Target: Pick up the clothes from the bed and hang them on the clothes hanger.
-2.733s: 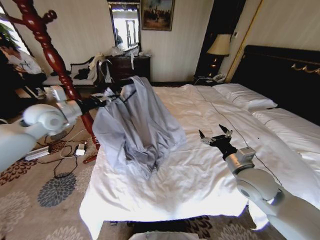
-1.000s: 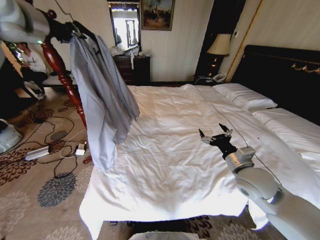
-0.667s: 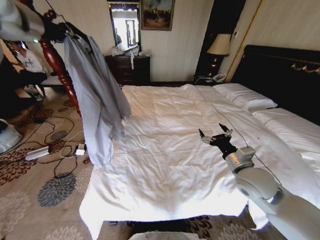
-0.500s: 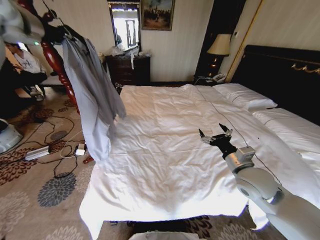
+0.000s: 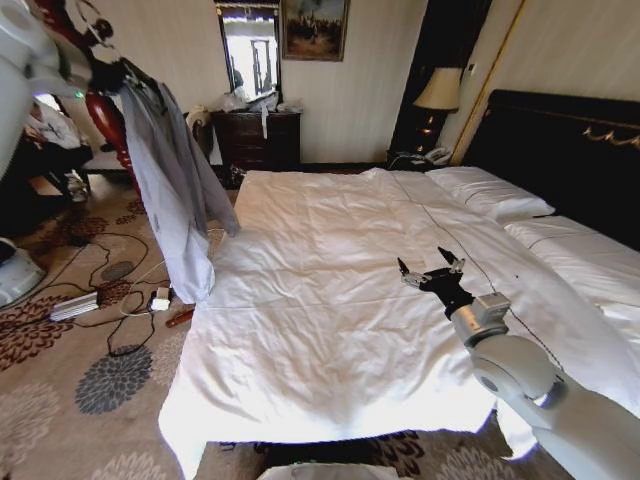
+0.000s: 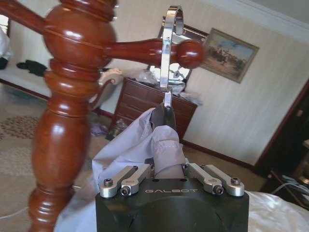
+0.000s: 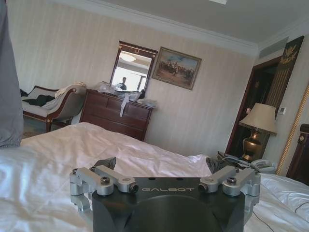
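The clothes (image 5: 175, 190), a light grey-blue jacket, hang full length from the black clothes hanger (image 5: 150, 82) clear of the bed (image 5: 330, 300), over the carpet at its left side. My left gripper (image 5: 122, 75) is raised at the upper left, shut on the hanger's neck. In the left wrist view the collar cloth (image 6: 145, 145) bunches around that gripper (image 6: 166, 159). The hanger's thin hook (image 6: 169, 48) stands right at a peg of the reddish-brown coat stand (image 6: 63, 111); I cannot tell whether it rests on the peg. My right gripper (image 5: 432, 270) hovers open well above the white duvet, nothing in it.
The coat stand (image 5: 105, 115) rises just behind the hanging jacket. Cables and a power strip (image 5: 75, 305) lie on the patterned carpet beneath. A dark dresser (image 5: 255, 135) and a lamp (image 5: 438, 92) stand at the far wall. Pillows (image 5: 490, 195) lie against the black headboard.
My left arm lifted the jacket on its hanger off the bed and carried it left and up to the coat stand. The duvet now lies bare. The right arm has not moved.
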Controlling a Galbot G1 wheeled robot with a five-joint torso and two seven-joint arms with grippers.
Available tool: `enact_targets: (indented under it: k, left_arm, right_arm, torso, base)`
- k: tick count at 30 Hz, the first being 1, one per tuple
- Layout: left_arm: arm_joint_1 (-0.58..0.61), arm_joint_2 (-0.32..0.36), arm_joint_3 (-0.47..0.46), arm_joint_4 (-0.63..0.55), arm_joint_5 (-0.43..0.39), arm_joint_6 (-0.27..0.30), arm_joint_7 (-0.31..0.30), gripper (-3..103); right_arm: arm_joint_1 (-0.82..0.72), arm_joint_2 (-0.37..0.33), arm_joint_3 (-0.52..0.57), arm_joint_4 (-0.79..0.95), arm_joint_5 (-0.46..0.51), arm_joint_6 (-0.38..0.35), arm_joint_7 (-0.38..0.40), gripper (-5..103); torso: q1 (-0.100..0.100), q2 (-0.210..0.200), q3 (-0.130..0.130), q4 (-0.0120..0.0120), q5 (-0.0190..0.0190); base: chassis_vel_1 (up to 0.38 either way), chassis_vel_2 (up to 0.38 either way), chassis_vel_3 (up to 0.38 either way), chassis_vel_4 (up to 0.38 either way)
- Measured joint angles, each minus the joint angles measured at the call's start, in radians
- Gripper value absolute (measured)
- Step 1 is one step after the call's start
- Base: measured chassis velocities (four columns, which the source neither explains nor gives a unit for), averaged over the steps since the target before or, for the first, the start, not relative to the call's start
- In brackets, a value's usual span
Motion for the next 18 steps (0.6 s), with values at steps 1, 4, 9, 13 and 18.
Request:
enact_targets:
  k: [1, 4, 9, 13, 18]
  left_arm:
    - [0.000, 0.000, 0.000, 0.000, 0.000, 0.000, 0.000, 17]
    - [0.000, -0.011, -0.003, 0.039, 0.020, 0.005, 0.025, 17]
    - [0.004, -0.040, -0.008, 0.073, 0.065, 0.003, 0.083, 17]
    - [-0.004, -0.089, -0.023, 0.111, 0.085, 0.004, 0.104, 17]
    - [-0.002, -0.122, -0.030, 0.139, 0.098, 0.005, 0.104, 17]
  right_arm:
    - [0.000, 0.000, 0.000, 0.000, 0.000, 0.000, 0.000, 100]
    - [0.000, 0.000, 0.000, 0.000, 0.000, 0.000, 0.000, 100]
    - [0.000, 0.000, 0.000, 0.000, 0.000, 0.000, 0.000, 100]
    - [0.000, 0.000, 0.000, 0.000, 0.000, 0.000, 0.000, 100]
    - [0.000, 0.000, 0.000, 0.000, 0.000, 0.000, 0.000, 100]
  torso:
    - [0.000, 0.000, 0.000, 0.0000, 0.0000]
    - [0.000, 0.000, 0.000, 0.0003, 0.0000]
    - [0.000, 0.000, 0.000, 0.0003, 0.0001]
    - [0.000, 0.000, 0.000, -0.0005, 0.0005]
    - [0.000, 0.000, 0.000, -0.0004, 0.0006]
  base:
    - [0.000, 0.000, 0.000, 0.000]
    - [0.000, 0.000, 0.000, 0.000]
    - [0.000, 0.000, 0.000, 0.000]
    - [0.000, 0.000, 0.000, 0.000]
    - [0.000, 0.000, 0.000, 0.000]
